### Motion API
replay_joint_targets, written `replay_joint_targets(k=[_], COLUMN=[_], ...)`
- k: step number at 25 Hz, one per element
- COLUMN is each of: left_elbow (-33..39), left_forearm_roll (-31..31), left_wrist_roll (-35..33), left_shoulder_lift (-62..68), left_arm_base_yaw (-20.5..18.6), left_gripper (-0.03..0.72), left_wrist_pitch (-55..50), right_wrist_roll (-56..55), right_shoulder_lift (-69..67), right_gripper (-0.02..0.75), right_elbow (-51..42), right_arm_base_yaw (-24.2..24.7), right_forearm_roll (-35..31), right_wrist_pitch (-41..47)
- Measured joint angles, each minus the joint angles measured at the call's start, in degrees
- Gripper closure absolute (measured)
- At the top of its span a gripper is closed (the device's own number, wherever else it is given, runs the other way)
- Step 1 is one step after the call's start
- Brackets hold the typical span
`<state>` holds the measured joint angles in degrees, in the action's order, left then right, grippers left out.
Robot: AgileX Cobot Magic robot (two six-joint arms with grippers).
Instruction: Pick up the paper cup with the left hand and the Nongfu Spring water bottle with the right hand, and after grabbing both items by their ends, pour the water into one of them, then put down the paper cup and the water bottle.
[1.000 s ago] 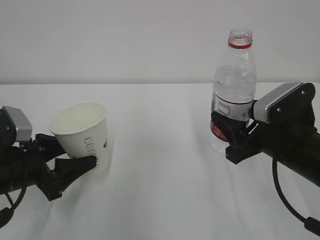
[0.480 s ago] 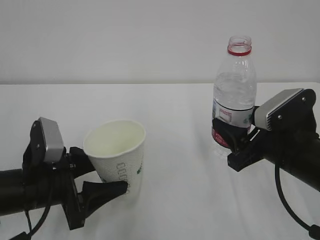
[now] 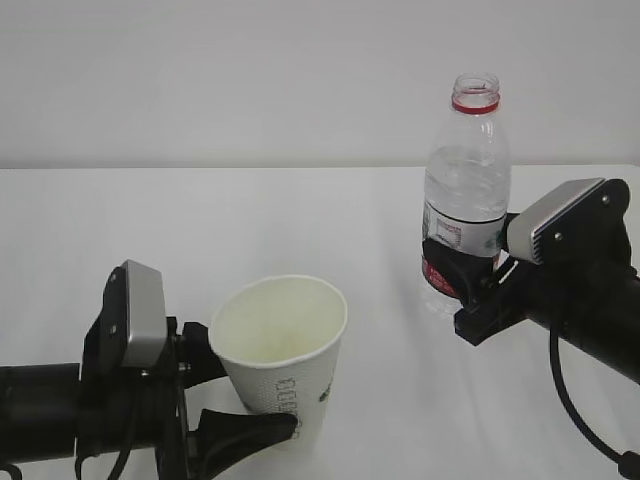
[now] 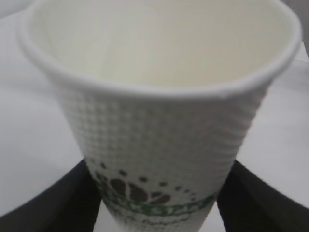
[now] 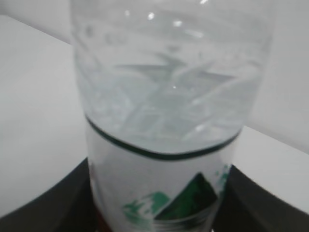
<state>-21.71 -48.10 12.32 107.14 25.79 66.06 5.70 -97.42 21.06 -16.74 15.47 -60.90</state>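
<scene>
Now left gripper clamped on cup low at left front, cup upright and held just above table, right gripper clamped on bottle, upright at right, water inside, uncapped.

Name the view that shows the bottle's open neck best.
The exterior view: the Nongfu Spring water bottle stands whole, capless with its red ring. The right wrist view shows only its blurred body and label; the left wrist view shows none of it.
</scene>
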Motion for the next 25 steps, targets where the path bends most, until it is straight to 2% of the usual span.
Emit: replay_joint_targets(k=[7, 25], left_elbow=[-2.81, -2.94], left_forearm_roll=[1.53, 4.37], left_wrist_roll=[-0.11, -0.12], left_shoulder_lift=[0.0, -4.59], left_arm_base_yaw=[3.39, 3.65], left_gripper=[0.176, 0.183], left_wrist_pitch=[0.0, -0.13], right_wrist_roll=[0.0, 0.0], right_shoulder_lift=[0.0, 3.28], right_gripper=[0.286, 0.286], right_elbow=[0.0, 0.0], right_arm_base_yaw=[0.0, 0.0], right_forearm_roll=[0.68, 2.07], right_wrist_pitch=[0.0, 0.0])
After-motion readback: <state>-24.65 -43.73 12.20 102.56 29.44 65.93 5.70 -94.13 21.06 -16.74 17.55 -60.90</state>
